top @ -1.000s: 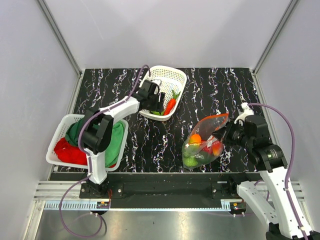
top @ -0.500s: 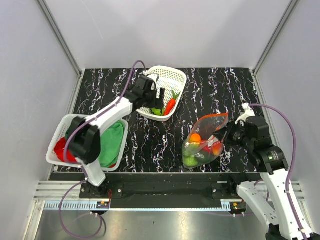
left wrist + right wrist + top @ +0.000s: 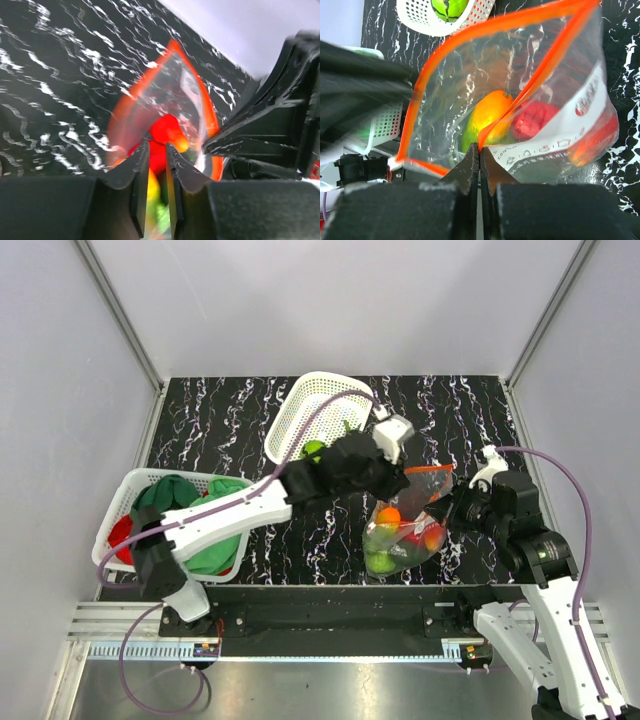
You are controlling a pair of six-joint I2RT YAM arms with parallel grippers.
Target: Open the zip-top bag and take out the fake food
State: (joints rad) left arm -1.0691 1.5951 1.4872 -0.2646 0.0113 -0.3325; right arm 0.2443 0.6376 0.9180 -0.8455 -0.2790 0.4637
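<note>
The zip-top bag (image 3: 412,502) lies right of centre, clear with an orange-red zip strip, its mouth (image 3: 485,37) gaping. My right gripper (image 3: 480,150) is shut on the mouth's near edge, also seen from above (image 3: 452,506). Fake food (image 3: 398,532) sits inside: an orange-green pepper (image 3: 487,117), a red piece (image 3: 532,120), green pieces low down. My left gripper (image 3: 157,145) hangs over the open mouth (image 3: 170,95), its jaws a narrow gap apart with nothing between them and a red pepper (image 3: 165,129) just beyond the tips. From above, the left gripper (image 3: 400,478) covers the bag's top.
A white mesh basket (image 3: 300,410) at the back stands flat, with a green piece (image 3: 313,449) in it. Another white basket (image 3: 128,490) at the left holds red and green cloths. The left arm stretches across the middle of the table.
The left arm swung from the back basket across to the bag's mouth, and its jaws narrowed. The back basket stayed where it was. The right gripper kept its hold.
</note>
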